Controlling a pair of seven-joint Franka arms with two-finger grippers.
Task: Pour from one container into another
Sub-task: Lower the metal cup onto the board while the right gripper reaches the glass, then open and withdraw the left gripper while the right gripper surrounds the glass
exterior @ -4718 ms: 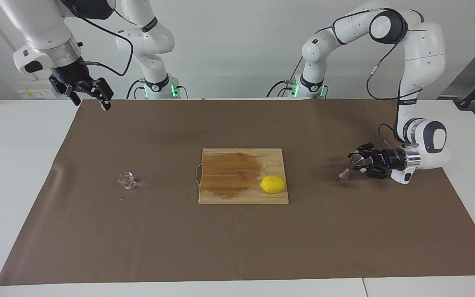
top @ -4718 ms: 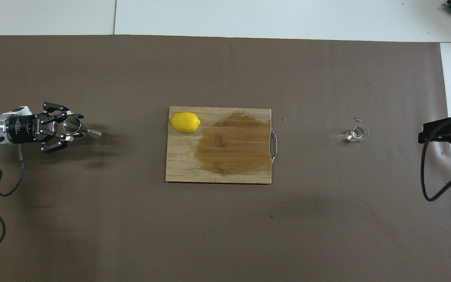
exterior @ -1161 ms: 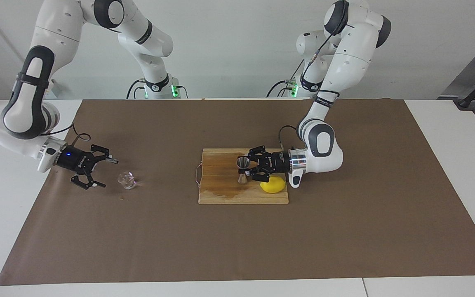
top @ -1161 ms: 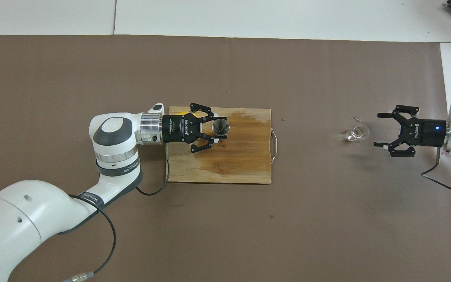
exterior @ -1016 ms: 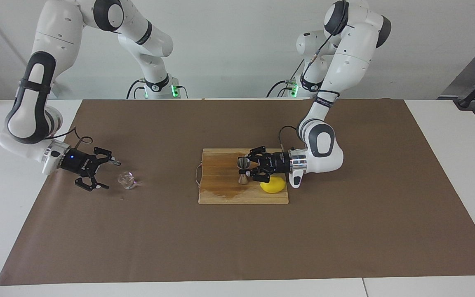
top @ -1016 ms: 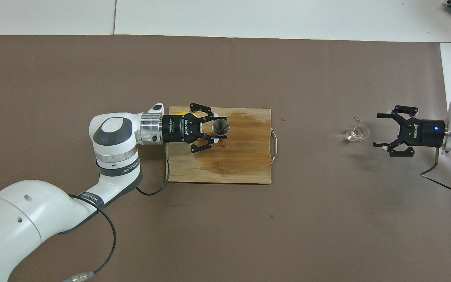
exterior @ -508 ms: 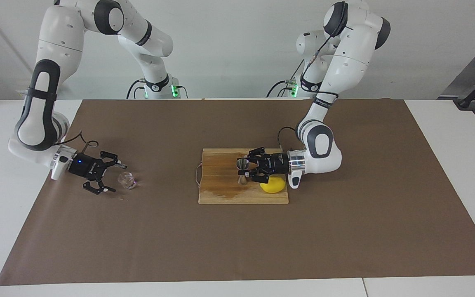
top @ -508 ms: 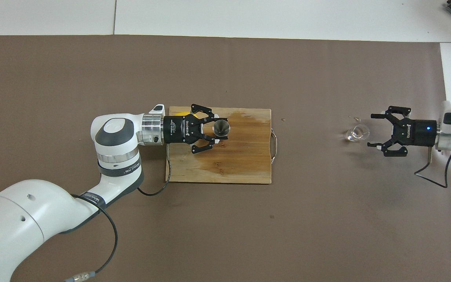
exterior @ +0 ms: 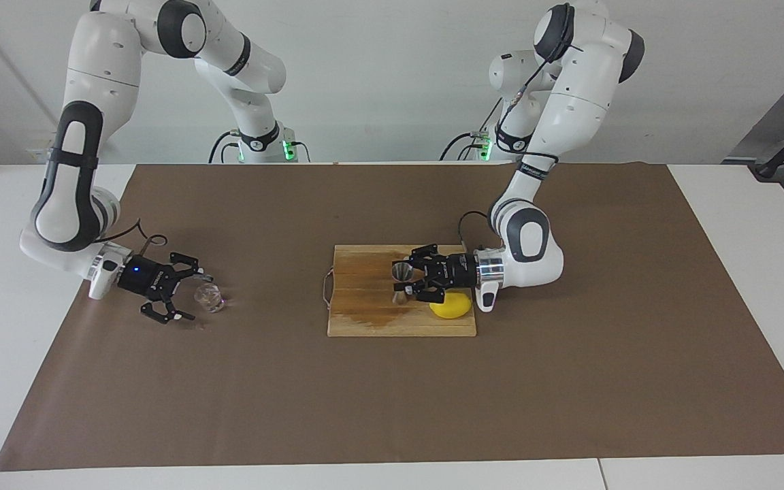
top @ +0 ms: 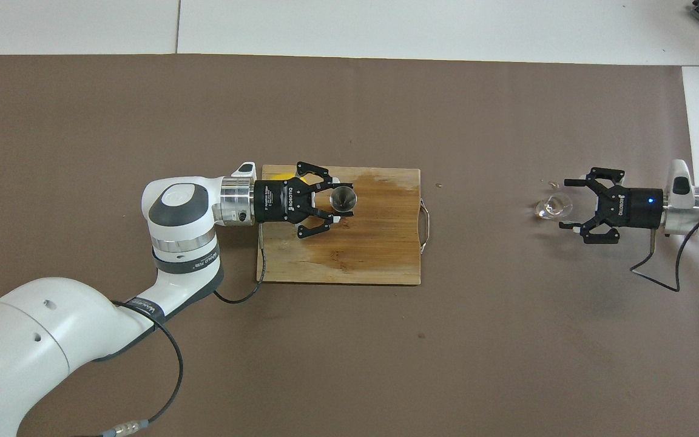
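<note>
Steel jigger (exterior: 401,282) upright on wet patch of wooden cutting board (exterior: 365,320), toward its edge farther from the robots. Left gripper (exterior: 405,282) level with jigger, fingers flanking it; cannot tell whether still pinching or just released. Lemon (exterior: 452,306) on same board, just beside jigger toward the left arm's end, partly under left wrist. Clear glass cup (exterior: 209,297) on brown paper mat (exterior: 392,401), well apart from board toward the right arm's end. Right gripper (exterior: 191,297) low, slanting down, spread wide, mouth at the cup, fingertips (top: 570,182) alongside it, not clamped. Cup resting on mat, not lifted.
</note>
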